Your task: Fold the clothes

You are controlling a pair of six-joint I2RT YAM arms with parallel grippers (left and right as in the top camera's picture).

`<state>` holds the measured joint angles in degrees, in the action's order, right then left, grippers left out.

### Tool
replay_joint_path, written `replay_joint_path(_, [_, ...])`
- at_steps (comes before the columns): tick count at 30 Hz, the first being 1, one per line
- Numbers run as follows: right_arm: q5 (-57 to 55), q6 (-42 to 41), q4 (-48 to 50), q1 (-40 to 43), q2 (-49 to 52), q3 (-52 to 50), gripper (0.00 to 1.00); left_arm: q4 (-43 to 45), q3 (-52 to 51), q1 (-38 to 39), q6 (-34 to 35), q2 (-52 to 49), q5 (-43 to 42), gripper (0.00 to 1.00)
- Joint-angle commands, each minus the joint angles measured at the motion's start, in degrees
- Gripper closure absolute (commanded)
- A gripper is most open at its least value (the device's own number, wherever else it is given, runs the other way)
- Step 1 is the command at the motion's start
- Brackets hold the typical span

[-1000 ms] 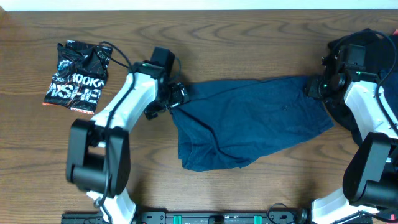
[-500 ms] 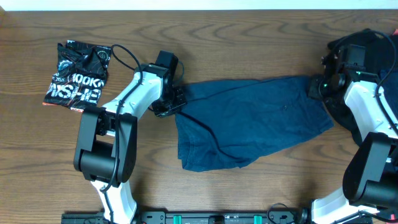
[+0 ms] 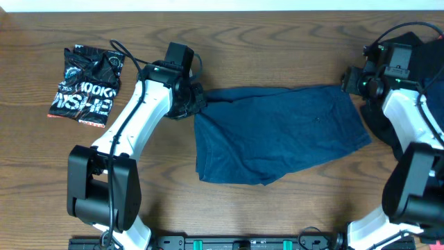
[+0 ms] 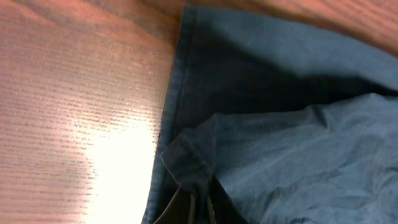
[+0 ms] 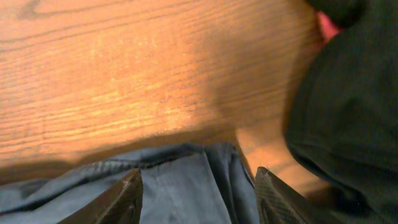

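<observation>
Blue cloth [image 3: 277, 132] lies lengthwise left-right, left claw [image 3: 197, 105] pinching one end.

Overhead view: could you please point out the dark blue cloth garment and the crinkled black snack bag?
dark blue cloth garment [image 3: 281, 132], overhead view, middle of fabric.
crinkled black snack bag [image 3: 87, 87], overhead view, printed front.

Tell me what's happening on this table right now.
Two robot arms are working on a dark blue garment spread on the wooden table. The left gripper is shut on the garment's corner on its side, cloth bunched in its grip. The right gripper sits at the opposite corner with jaws apart, the hem lying between them. No fold is made yet. A black snack bag lies off to the left, a black cloth by the right arm.
</observation>
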<state>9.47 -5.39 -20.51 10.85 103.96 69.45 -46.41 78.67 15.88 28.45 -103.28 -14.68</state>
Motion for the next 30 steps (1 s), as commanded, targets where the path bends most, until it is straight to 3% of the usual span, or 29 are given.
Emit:
replay_joint_path(1, [1.5,0.4,1.0,-0.7,4.1,0.6,0.44,-0.4,0.8,0.5,-0.8,0.2,0.1,0.94])
replay_joint_path(18, [2.4,0.3,4.0,-1.1,9.4,0.6,0.6,-0.4,0.8,0.7,-0.8,0.2,0.1,0.94])
replay_joint_path(30, [2.8,0.3,0.2,-1.0,6.8,0.6,0.56,-0.4,0.8,0.7,-0.8,0.2,0.1,0.94])
